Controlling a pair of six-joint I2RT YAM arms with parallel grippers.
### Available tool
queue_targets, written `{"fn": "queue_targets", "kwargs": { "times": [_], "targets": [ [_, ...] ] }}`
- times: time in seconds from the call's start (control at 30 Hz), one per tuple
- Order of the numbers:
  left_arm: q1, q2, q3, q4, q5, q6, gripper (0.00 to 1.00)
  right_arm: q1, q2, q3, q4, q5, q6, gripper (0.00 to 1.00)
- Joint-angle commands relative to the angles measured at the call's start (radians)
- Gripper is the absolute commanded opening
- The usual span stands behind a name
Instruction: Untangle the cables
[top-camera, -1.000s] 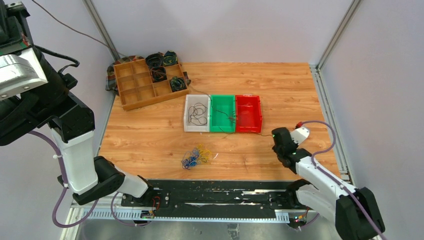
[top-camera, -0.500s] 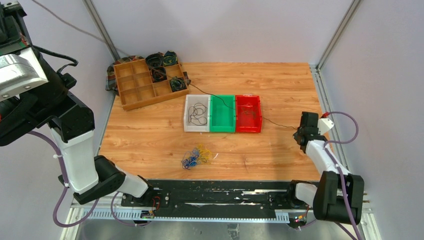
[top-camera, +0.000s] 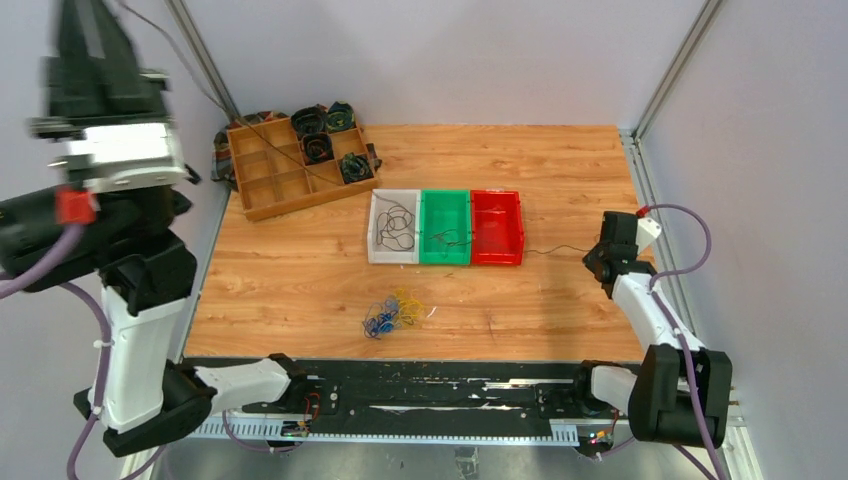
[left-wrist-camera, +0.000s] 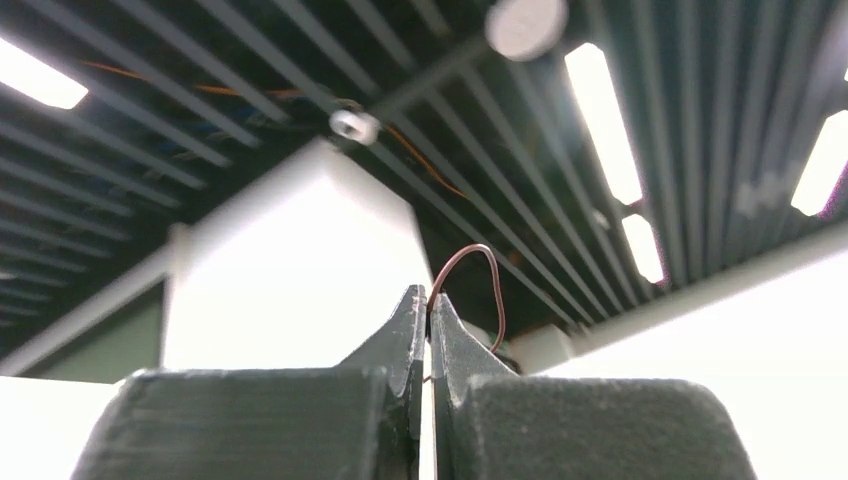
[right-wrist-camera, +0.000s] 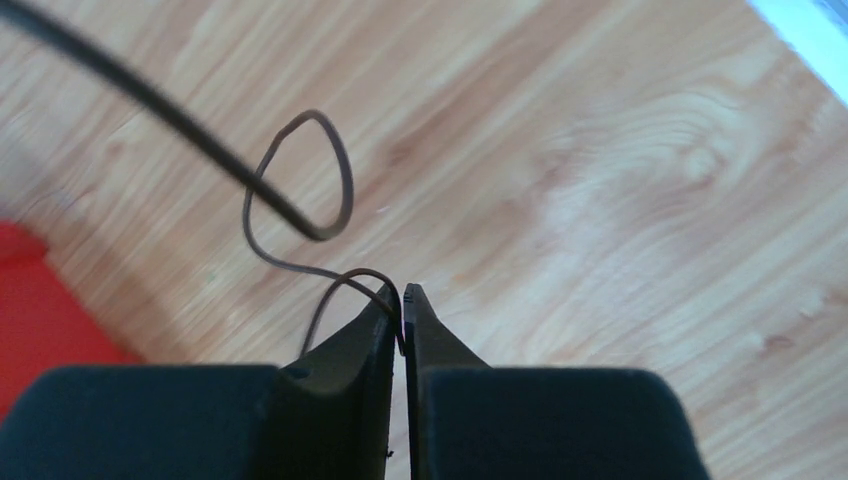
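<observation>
A long thin dark cable (top-camera: 555, 249) runs from my raised left gripper (top-camera: 90, 15) down over the wooden tray, through the green bin (top-camera: 445, 200) and red bin (top-camera: 497, 200), to my right gripper (top-camera: 590, 256). Seen from the left wrist, the left gripper (left-wrist-camera: 428, 300) is shut on a brown loop of this cable (left-wrist-camera: 490, 270), pointing at the ceiling. In the right wrist view the right gripper (right-wrist-camera: 402, 297) is shut on the other end of the cable (right-wrist-camera: 346, 180), low over the table. A blue and yellow tangle (top-camera: 392, 312) lies on the table in front of the bins.
A white bin (top-camera: 375, 215) left of the green one holds a loose black cable (top-camera: 396, 228). The divided wooden tray (top-camera: 262, 190) with dark coiled bundles stands at the back left. Metal frame posts rise at the back corners.
The left arm has lowered its gripper a little, still high. The right gripper moved from the table's middle right out to the right edge, drawing the cable out through the bins.
</observation>
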Motion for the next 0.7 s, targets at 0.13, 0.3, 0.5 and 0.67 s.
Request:
{"fn": "queue_targets", "kwargs": {
  "times": [0.13,0.3,0.5,0.67],
  "targets": [
    [-0.005,-0.152,-0.499,-0.209,0.018,-0.113,0.01,0.159,-0.037,-0.045,-0.002,-0.032,-0.044,0.29],
    [-0.005,-0.115,-0.490,-0.206,0.018,-0.130,0.00,0.246,-0.091,-0.033,-0.053,0.003,-0.088,0.51],
    [-0.005,-0.057,-0.395,-0.207,0.037,-0.136,0.00,0.378,-0.251,-0.003,0.025,-0.182,-0.222,0.60],
    [-0.007,-0.045,-0.373,-0.207,0.042,-0.130,0.00,0.624,-0.289,-0.007,0.267,-0.327,-0.391,0.62]
  ]
}}
